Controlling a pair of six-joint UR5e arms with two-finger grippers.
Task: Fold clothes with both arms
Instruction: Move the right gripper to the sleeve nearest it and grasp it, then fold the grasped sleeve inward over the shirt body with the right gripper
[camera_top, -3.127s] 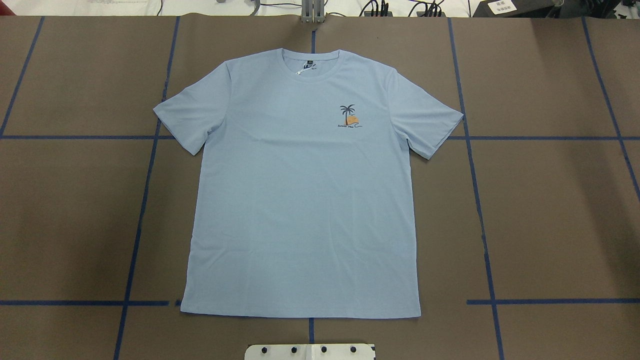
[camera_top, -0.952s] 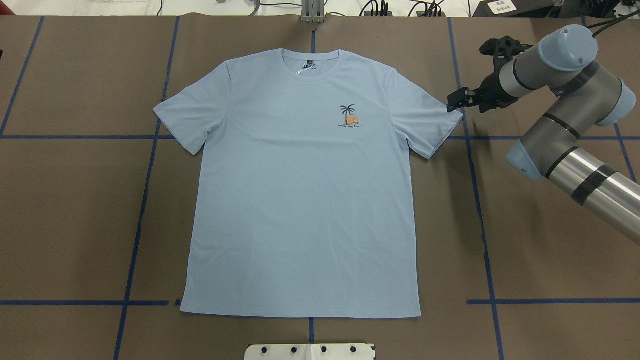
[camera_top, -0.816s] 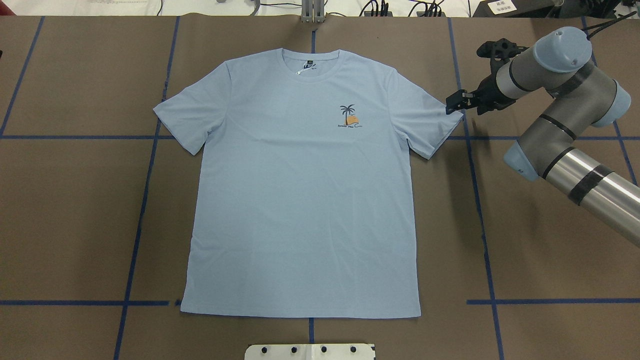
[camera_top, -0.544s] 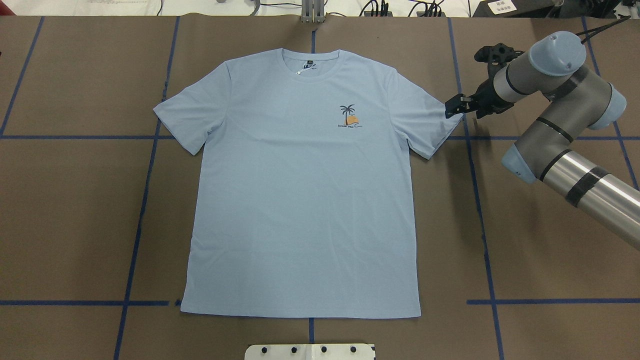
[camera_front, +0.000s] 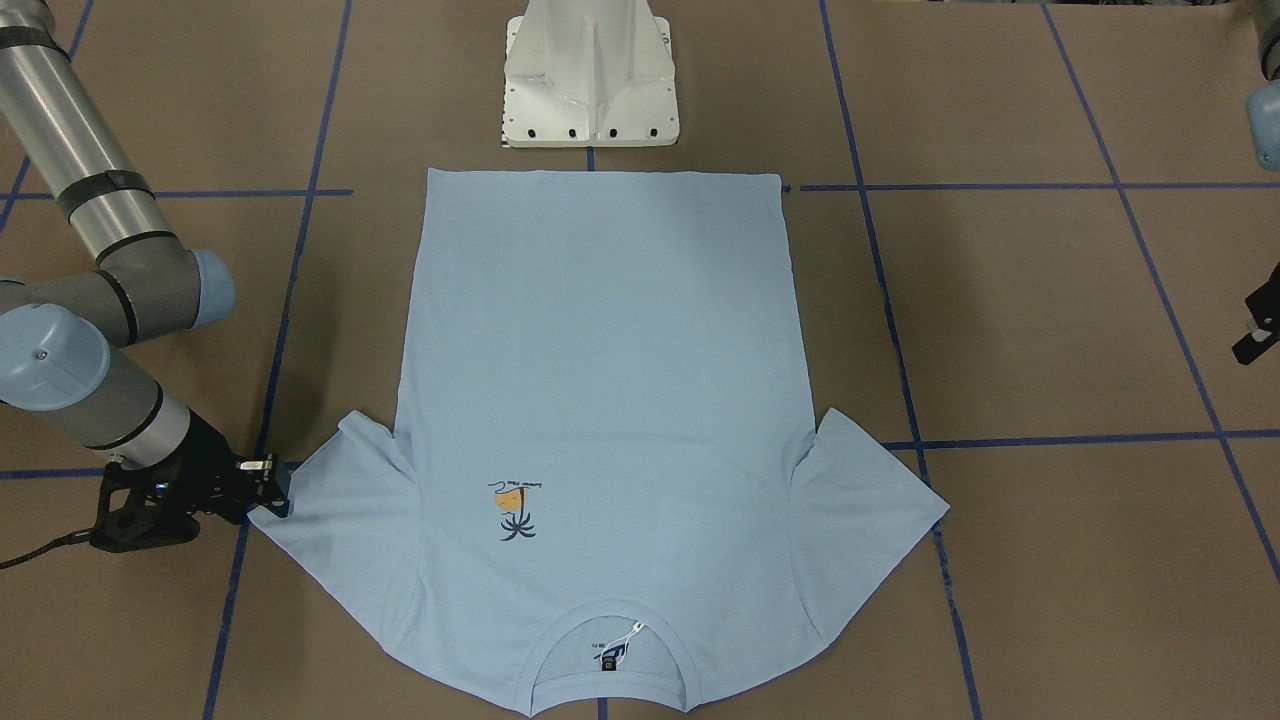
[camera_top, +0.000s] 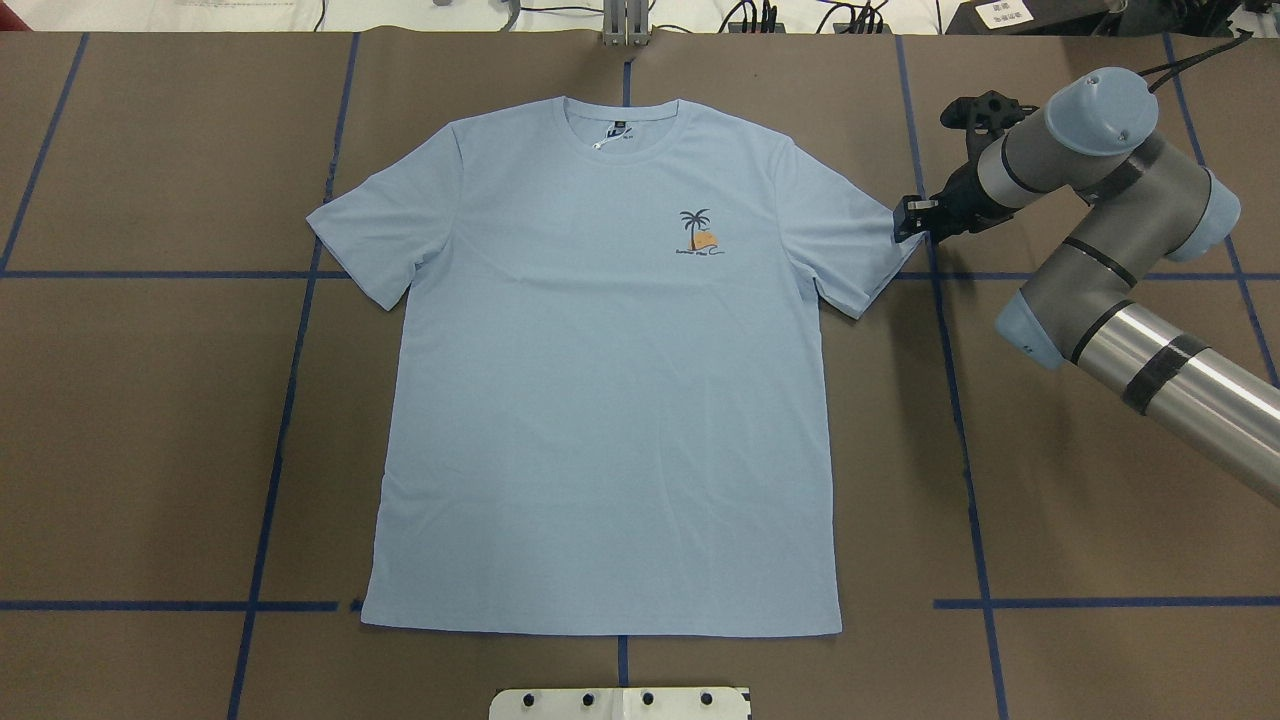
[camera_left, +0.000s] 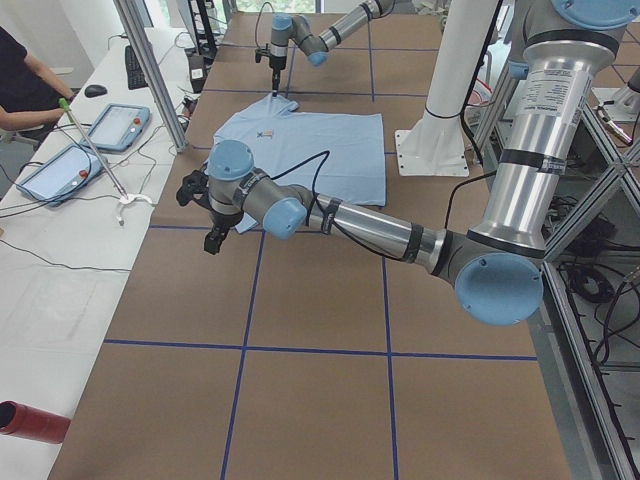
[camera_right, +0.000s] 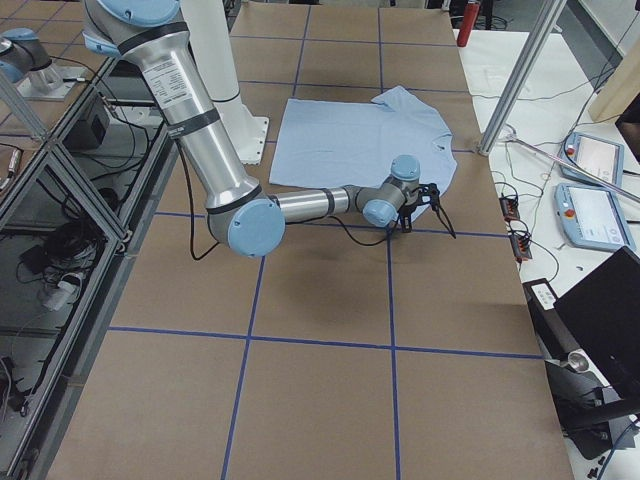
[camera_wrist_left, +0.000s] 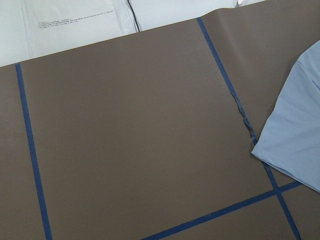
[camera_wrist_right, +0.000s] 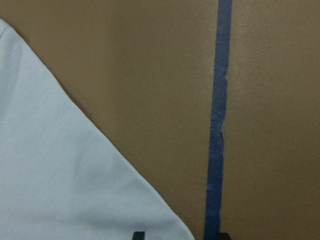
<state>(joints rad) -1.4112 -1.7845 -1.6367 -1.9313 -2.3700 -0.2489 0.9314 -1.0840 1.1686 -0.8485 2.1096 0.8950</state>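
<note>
T-shirt (camera_top: 600, 400) flat, print up, on the brown desk (camera_top: 130, 430). Long axis runs from the hem (camera_top: 600, 630) on the robot's side out to the collar (camera_top: 620, 125).

Note the left end effector (camera_left: 213, 243) hangs beyond the left sleeve (camera_top: 370, 235), well apart from it. It is wide open.

The right end effector (camera_top: 903, 220) is the nearer one. It sits low at the tip of the right sleeve (camera_top: 860, 250), fingertips (camera_wrist_right: 137, 235) parted around the sleeve corner, apparently gripping nothing yet. The cloth lies toward the robot's left of it, so expect a pinch there.

Desk paper shows beside both sleeves, which should leave room to fold inward. Blue tape (camera_wrist_right: 217, 125) runs just outside the corner.
</note>
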